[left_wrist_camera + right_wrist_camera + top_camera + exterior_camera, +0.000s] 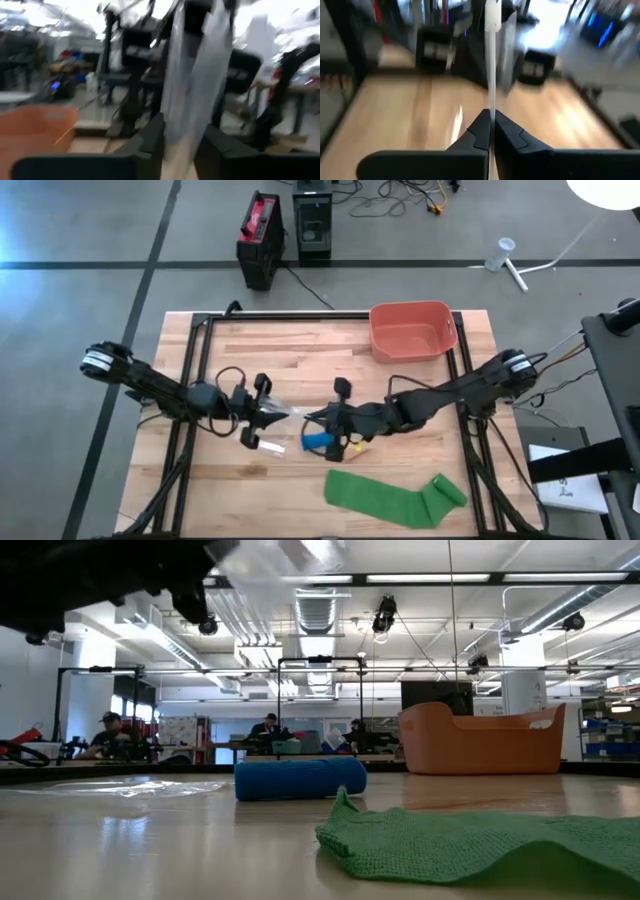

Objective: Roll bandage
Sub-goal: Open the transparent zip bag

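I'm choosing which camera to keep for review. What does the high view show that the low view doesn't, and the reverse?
Only the high view shows both grippers, left and right, meeting over the table's middle with a clear plastic bag between them, plus the black boxes on the floor. Only the low view shows people seated in the room behind. Both show the blue bandage roll, the green bandage and the orange bin.

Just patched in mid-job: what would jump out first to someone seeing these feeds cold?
Mid-table, the left gripper and right gripper face each other with a clear plastic wrapper stretched between them; the right gripper's jaws are shut on its edge. Just below them lies a blue bandage roll. A green bandage sprawls half-unrolled at the near edge, and an orange bin sits at the far right.
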Controlling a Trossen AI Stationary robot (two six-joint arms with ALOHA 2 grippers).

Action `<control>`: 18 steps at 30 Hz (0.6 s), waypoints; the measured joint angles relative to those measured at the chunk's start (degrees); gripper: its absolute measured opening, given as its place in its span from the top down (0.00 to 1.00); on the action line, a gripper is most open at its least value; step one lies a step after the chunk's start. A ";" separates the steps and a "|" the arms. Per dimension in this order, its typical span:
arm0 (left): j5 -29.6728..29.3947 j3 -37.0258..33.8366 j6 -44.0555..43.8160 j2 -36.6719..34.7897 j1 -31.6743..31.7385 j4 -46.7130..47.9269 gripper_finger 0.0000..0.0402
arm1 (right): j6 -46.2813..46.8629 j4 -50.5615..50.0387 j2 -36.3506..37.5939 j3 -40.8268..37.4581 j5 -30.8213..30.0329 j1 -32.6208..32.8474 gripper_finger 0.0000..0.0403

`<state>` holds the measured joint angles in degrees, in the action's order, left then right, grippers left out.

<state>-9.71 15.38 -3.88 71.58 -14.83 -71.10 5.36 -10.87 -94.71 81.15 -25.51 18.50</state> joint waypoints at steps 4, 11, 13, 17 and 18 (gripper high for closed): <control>-1.78 -0.04 0.39 -2.34 1.01 8.68 0.68 | 6.94 -26.64 -0.37 7.98 2.73 0.00 1.00; -1.19 -0.04 -0.20 -2.90 1.33 7.90 0.53 | 8.05 -36.46 -0.75 9.98 6.15 0.00 1.00; 0.03 0.22 -0.70 -2.59 1.33 7.56 0.52 | 7.52 -35.68 -0.75 9.96 6.13 0.00 1.00; 3.79 3.26 -1.13 -0.97 1.32 8.95 0.51 | 4.84 -34.03 -1.91 9.79 6.03 -0.09 1.00; 4.59 4.43 -1.11 -0.41 1.28 9.97 0.52 | 4.01 -33.37 -2.34 9.77 6.03 -0.13 1.00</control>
<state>-5.12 19.81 -4.99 71.17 -13.55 -61.13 9.36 -44.24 -97.05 90.92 -19.48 18.37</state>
